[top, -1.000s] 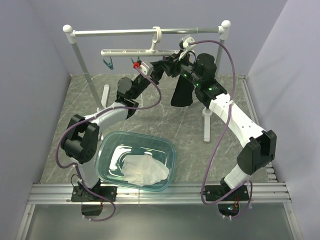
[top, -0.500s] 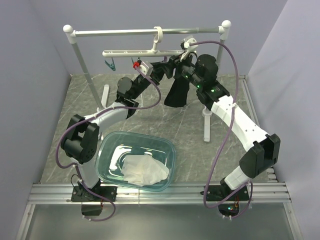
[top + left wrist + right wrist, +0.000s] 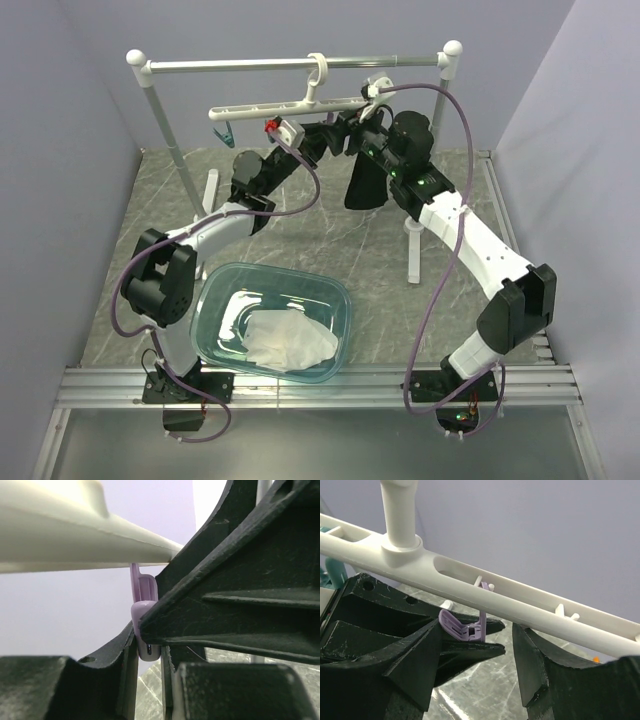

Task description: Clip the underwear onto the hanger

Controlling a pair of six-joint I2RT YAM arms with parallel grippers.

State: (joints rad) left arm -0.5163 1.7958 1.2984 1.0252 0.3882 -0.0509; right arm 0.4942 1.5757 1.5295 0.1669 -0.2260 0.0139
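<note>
The white hanger hangs by its hook from the rack rail and shows close up as a white bar. My left gripper is shut on the purple peg, which its fingers squeeze under the bar. In the right wrist view the same purple peg sits between those black fingers. My right gripper is open, right beside the peg, with floor showing between its fingers. The black underwear hangs just below both grippers. What holds its top edge is hidden.
The tall white rack spans the back, with posts at left and right. A teal peg hangs at the hanger's left end. A clear teal basin holding a white cloth sits at the near left.
My right gripper has opened and drawn slightly back from the peg. The underwear still hangs under the hanger, and the hanger's left end has shifted a little. The left gripper keeps its grip.
</note>
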